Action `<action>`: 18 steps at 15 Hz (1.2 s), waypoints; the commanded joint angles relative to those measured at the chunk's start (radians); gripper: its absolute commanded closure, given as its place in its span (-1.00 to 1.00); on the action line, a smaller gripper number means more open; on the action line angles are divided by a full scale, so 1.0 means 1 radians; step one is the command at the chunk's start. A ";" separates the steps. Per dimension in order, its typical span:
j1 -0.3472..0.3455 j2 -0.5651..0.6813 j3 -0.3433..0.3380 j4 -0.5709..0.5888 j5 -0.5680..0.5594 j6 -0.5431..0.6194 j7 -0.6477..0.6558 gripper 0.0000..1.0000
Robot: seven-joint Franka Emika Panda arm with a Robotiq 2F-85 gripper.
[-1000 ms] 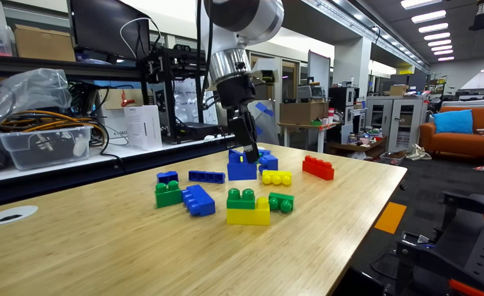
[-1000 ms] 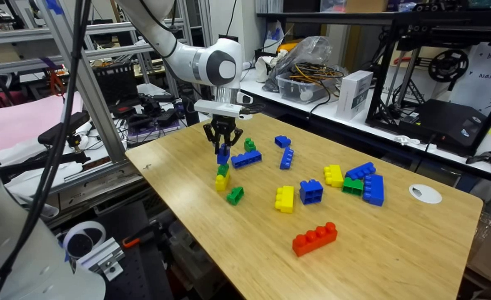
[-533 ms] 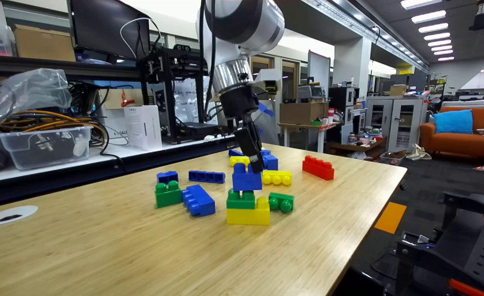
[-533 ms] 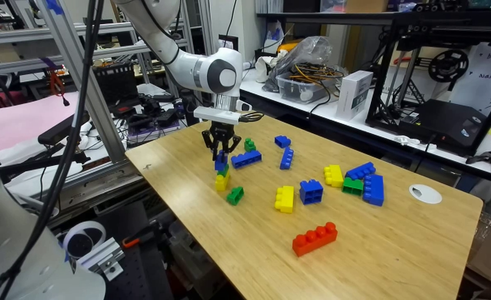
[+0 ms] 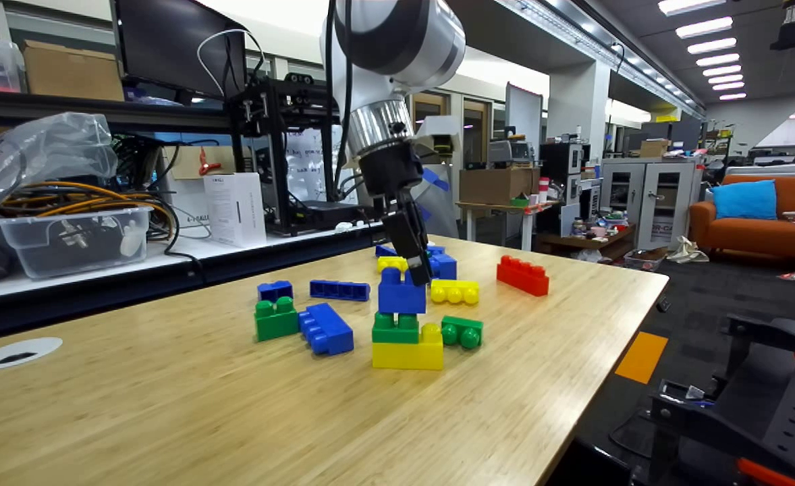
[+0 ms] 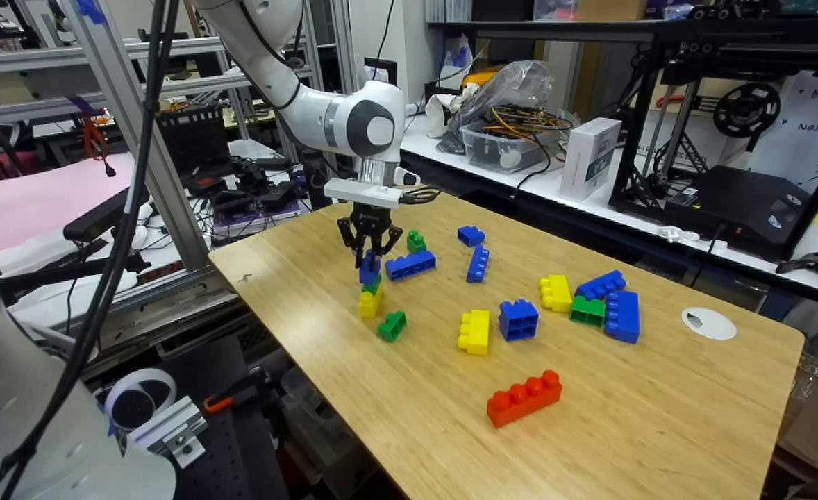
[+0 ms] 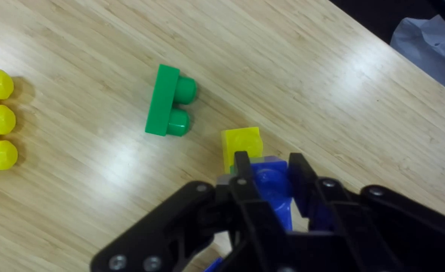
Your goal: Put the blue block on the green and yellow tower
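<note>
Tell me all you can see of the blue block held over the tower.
The blue block is a short, smooth brick, apparently plastic, with rounded studs on top, partly hidden. The black fingers grip it from two sides, upright and roughly level, above the green part of the tower. Green studs show under it, so it isn't fully seated; whether it touches them is unclear.

Nearest me, pale wooden tabletop (image 5: 249, 418) stretches before the green and yellow studded plastic tower (image 5: 407, 355); I'd say there's room to reach in low. A small green two-stud plastic brick (image 5: 462, 332) crowds one flank, and only a lane of wood parts the other from a long blue studded plastic brick (image 5: 325, 329). Overhead, the black two-fingered gripper (image 7: 269, 156), clasping the cube-like blue studded plastic block (image 5: 399, 297), bars the way.
</note>
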 commanded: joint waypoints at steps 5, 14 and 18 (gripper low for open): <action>0.005 0.023 0.006 0.029 -0.032 -0.011 0.003 0.85; 0.008 0.091 0.005 0.077 -0.040 -0.025 -0.005 0.85; 0.011 0.100 0.004 0.091 -0.045 -0.026 -0.001 0.85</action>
